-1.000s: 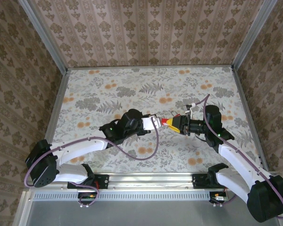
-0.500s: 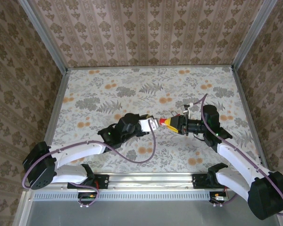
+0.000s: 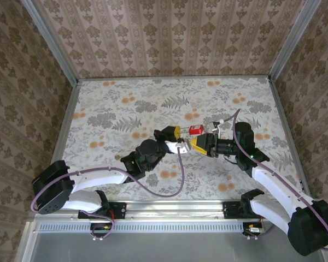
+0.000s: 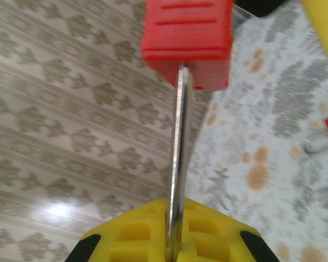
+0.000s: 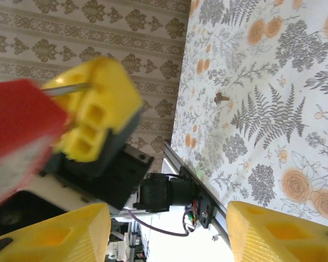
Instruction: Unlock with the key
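Left wrist view: red padlock [image 4: 187, 41] up off table [image 4: 273, 109], carried by shackle [image 4: 177, 153], which enters its near face. Left gripper [image 4: 174, 240] pinched tight on shackle. Right gripper [image 5: 169, 229] jaws wide apart, nothing between, just beside padlock. Key not inserted yet; turn and shackle release likely left, shackle in view

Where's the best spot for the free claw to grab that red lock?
The red lock body, I'd guess, pinched across its flat parallel sides by the open right gripper, coming from the end away from the shackle, since the shut left gripper holds that shackle end.
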### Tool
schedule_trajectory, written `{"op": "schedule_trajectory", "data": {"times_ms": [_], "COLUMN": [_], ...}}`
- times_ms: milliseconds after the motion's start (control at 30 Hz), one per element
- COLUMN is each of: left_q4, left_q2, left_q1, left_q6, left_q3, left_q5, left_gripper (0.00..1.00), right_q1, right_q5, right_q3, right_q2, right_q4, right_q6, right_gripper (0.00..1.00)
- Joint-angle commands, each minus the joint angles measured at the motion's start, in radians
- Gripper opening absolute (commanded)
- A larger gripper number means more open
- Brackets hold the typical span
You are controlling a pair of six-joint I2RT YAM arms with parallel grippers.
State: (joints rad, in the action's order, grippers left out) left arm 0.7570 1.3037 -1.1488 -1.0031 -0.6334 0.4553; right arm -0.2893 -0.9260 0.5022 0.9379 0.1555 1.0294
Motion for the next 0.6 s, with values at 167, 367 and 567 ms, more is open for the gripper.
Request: {"op": "schedule_trajectory", "data": {"times_ms": [167,367,567], "left_q4": [0.243,0.275,0.514], "left_q2": [0.065,0.131,0.248], "left_q1": [-0.035,-0.029,-0.01], "left_q6": [-0.251,-0.347,-0.497], "left_q3": [0.006,0.01,0.024], "left_q5": [0.093,0.141,0.184], "left_gripper": [0.0,0.0,0.0], "right_q1": [0.058,0.099,0.138], "right_q5": [-0.005,0.033,0.059], "right_q3": [0.034,0.071,0.058], "right_q2": [-0.079,-0.157,-0.221], "right_q4": [-0.144,-0.365,-0.417], "right_q6": [-0.093,-0.199,-0.198], "right_gripper": [0.64,0.63,0.56]}}
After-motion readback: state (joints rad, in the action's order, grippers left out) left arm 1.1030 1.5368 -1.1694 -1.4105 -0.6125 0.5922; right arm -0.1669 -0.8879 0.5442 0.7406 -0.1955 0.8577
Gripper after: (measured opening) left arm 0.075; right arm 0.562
